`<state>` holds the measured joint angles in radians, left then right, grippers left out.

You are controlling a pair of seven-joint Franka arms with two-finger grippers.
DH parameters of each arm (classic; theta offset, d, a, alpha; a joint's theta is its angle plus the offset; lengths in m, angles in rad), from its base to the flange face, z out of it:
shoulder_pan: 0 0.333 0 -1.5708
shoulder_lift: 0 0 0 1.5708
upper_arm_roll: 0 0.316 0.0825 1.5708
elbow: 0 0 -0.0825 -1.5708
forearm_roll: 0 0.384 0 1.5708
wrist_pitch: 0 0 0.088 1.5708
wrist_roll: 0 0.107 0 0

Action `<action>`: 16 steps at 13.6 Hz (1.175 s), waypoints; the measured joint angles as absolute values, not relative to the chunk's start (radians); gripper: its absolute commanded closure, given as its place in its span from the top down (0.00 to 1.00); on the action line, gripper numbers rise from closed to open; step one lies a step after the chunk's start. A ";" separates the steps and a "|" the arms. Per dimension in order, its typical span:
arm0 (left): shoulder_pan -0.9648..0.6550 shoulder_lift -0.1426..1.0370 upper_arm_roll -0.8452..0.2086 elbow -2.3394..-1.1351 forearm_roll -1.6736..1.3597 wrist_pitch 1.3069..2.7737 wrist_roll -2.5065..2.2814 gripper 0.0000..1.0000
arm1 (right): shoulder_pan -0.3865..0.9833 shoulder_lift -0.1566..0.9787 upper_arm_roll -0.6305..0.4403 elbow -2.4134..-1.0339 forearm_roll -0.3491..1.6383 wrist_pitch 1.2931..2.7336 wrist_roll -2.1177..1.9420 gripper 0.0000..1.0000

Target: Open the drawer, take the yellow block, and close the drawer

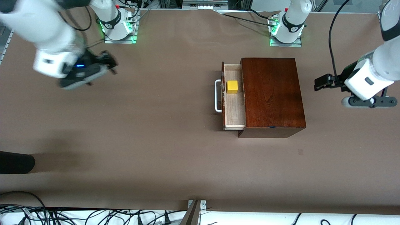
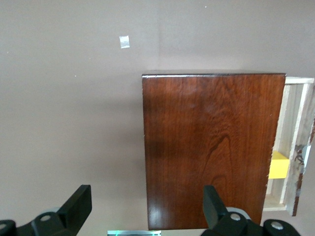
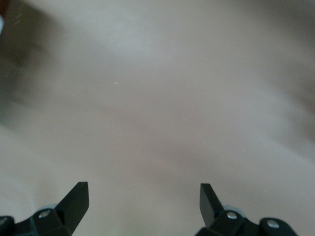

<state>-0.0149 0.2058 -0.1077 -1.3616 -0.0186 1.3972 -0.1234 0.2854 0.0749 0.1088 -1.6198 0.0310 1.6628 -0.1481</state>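
The dark reddish-brown wooden box (image 1: 272, 93) stands on the brown table. Its drawer (image 1: 233, 107) is pulled out toward the right arm's end, pale inside, with a white U-shaped handle (image 1: 216, 95). The yellow block (image 1: 232, 86) sits in the drawer. My left gripper (image 1: 321, 82) is open and empty, in the air beside the box at the left arm's end. The left wrist view shows the box (image 2: 211, 147), the drawer (image 2: 291, 123) and the block (image 2: 279, 165) past its open gripper (image 2: 146, 204). My right gripper (image 1: 107, 62) is open and empty over bare table, well away from the drawer; its wrist view (image 3: 144, 199) shows table and, at the top left corner, a sliver of the drawer's front and handle.
A small pale mark (image 1: 300, 152) lies on the table nearer to the front camera than the box; it also shows in the left wrist view (image 2: 124, 42). A dark object (image 1: 15, 162) reaches in at the right arm's end. Cables (image 1: 93, 215) run along the near edge.
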 measured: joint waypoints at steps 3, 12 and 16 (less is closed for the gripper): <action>-0.016 0.059 -0.036 -1.581 -0.019 1.561 -0.008 1.00 | 0.427 0.128 0.170 -1.620 0.031 1.734 -0.144 1.00; -0.024 -0.060 0.005 -1.797 0.052 1.703 -0.002 1.00 | 0.825 0.539 0.177 -1.249 -0.024 1.886 -0.291 1.00; -0.013 -0.058 0.010 -1.795 0.017 1.698 -0.018 1.00 | 0.896 0.654 0.174 -1.184 -0.104 1.976 -0.326 1.00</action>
